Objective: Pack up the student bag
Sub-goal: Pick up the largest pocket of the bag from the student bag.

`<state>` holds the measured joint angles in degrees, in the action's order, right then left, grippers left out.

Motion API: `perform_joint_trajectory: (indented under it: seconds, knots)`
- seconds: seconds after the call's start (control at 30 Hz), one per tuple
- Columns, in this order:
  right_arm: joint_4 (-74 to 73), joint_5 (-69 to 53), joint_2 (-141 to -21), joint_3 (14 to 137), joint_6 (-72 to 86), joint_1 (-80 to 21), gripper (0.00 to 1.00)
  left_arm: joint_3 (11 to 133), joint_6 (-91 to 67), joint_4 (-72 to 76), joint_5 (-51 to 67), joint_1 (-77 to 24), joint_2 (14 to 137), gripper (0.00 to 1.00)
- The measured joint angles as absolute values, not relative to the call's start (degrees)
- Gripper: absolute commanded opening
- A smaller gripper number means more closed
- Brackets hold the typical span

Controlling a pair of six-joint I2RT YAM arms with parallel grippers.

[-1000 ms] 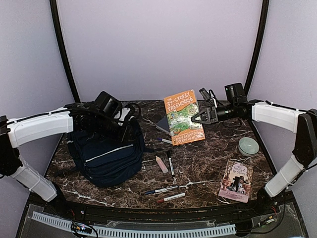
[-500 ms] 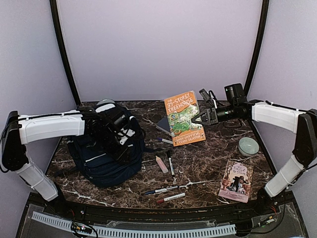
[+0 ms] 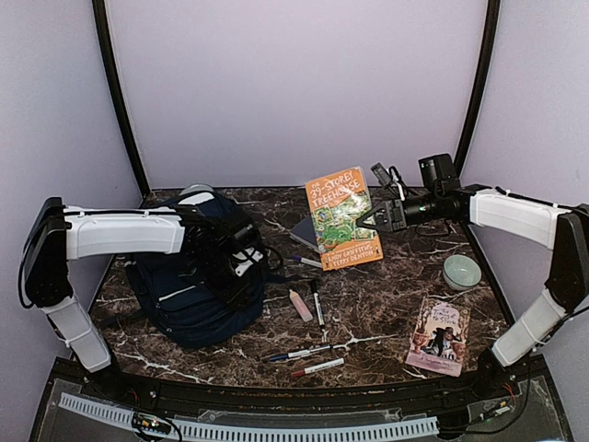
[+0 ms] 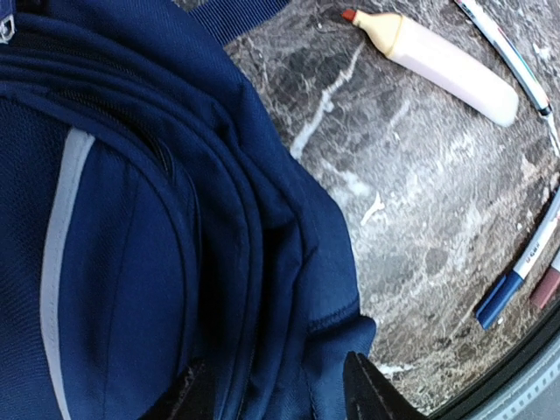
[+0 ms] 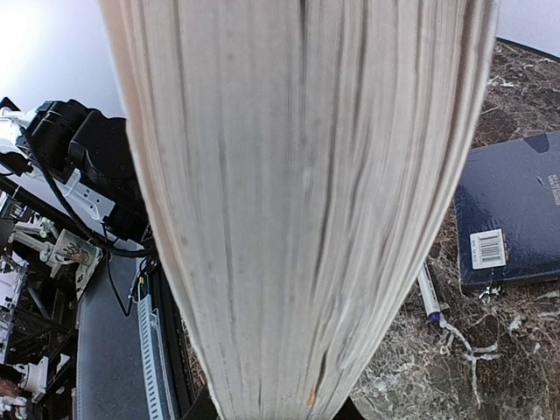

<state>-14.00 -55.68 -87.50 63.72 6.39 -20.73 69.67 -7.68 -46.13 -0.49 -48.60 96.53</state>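
Student bag [image 3: 189, 308]: large, navy-blue fabric with a light grey stripe; it lay on the left of the dark marbled bench [image 3: 386, 313], its right-hand edge directly beneath the left tool.
Left tool [image 4: 282, 389]: jaws stood apart, bag fabric showing between them, nothing clamped.
Right tool [image 3: 375, 219]: closed on the right edge of an orange paperback book [image 3: 340, 216], well apart from the bag.

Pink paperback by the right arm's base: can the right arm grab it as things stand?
Probably not yet: the right gripper is shut on the orange book. The pink paperback itself lies uncovered, nothing blocking.
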Motion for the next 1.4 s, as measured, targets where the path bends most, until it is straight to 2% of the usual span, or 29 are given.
perform_joint_trajectory:
  seconds: [0.2,0.37,0.53,0.6,0.63,0.97,1.17,1.4]
  knots:
    - [-14.04,-55.66,-87.5,63.72,6.24,-20.73,0.0,72.38,-7.25,-45.69,-4.6,-50.39,101.06,0.4]
    - [-14.04,-55.66,-87.5,63.72,6.22,-20.73,0.0,72.82,-6.85,-45.74,-7.31,-51.11,103.46,0.38]
    - [-14.04,-55.66,-87.5,63.72,6.24,-20.73,0.0,73.14,-6.98,-46.0,-9.98,-51.35,103.72,0.17]
    - [-14.06,-55.61,-87.5,63.72,6.24,-20.73,0.0,73.17,-7.16,-46.0,-10.48,-51.35,103.72,0.02]
    - [-14.11,-55.46,-87.5,63.72,6.24,-20.73,0.0,73.25,-7.18,-46.06,-10.81,-51.35,103.72,0.0]
    - [-20.32,-52.4,-87.11,65.6,5.04,-22.44,0.0,79.88,-7.35,-49.65,-13.34,-51.33,100.4,0.0]
    - [-21.45,-52.88,-87.07,66.72,8.58,-27.16,0.0,84.68,-8.14,-52.16,-16.25,-51.29,95.39,0.0]
    - [-23.57,-54.04,-88.44,67.2,12.67,-33.93,0.0,84.03,-10.98,-51.29,-16.71,-51.27,89.73,0.0]
